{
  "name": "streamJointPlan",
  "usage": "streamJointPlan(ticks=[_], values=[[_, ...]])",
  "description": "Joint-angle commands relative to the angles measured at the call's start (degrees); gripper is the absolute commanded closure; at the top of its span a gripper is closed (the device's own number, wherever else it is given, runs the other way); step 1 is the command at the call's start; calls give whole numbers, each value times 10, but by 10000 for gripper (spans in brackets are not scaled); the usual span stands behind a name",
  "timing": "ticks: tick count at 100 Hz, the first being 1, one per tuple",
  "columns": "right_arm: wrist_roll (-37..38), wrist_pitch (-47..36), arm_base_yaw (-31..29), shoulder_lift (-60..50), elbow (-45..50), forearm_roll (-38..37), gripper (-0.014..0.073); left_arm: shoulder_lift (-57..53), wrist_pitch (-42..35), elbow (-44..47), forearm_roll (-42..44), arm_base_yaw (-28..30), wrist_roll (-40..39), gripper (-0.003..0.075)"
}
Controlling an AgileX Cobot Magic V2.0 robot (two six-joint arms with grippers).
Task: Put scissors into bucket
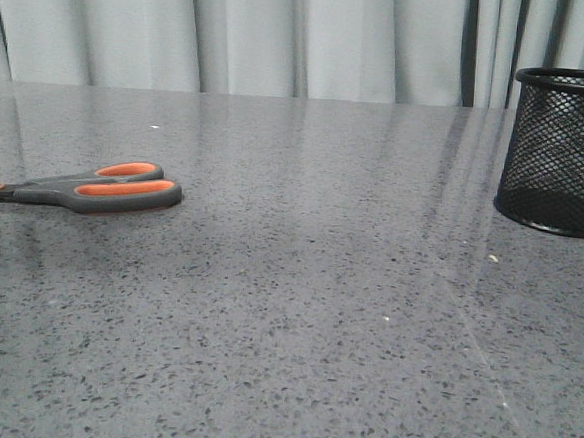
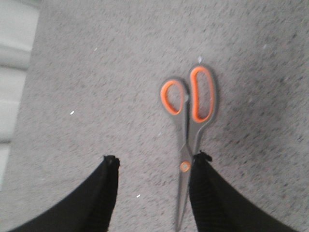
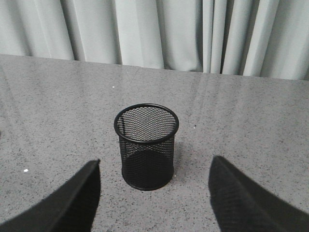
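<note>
The scissors (image 1: 94, 189) lie flat and closed on the grey speckled table at the left of the front view, orange-lined loops toward the middle, blades running off the left edge. In the left wrist view the scissors (image 2: 189, 123) lie under my left gripper (image 2: 157, 158), which is open; their pivot sits just inside one finger (image 2: 205, 193) and nothing is held. The bucket (image 1: 562, 150), a black wire-mesh cylinder, stands upright at the right. The right wrist view shows the bucket (image 3: 146, 146) empty, a little ahead of my open right gripper (image 3: 154, 163). Neither gripper shows in the front view.
Pale grey curtains (image 1: 285, 33) hang along the table's far edge. A few small white specks (image 1: 493, 257) lie on the tabletop (image 1: 314, 331) between the scissors and the bucket.
</note>
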Motion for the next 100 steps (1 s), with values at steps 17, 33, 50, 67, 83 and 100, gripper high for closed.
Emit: streamJointPlan(ticks=[17,33,50,67,83,100], values=[[-6,-53,11,13,-20,0,156,43,51,-19,-57,-5,4,380],[-6,-54,19,13,-20,0,156,73,35,-19,-41,-5,26,380],[-6,-52,24,13,-20,2,157,81,-49,-19,29,-5,24,386],[-6,-46,24,13,-20,2,157,81,-13,-19,-25,-6,-7,385],[-6,-50,24,13,-20,2,157,111,51,-19,-36,6,-9,379],[-6,-53,36,13,-20,2,157,149,71,-41,-81,32,1,378]])
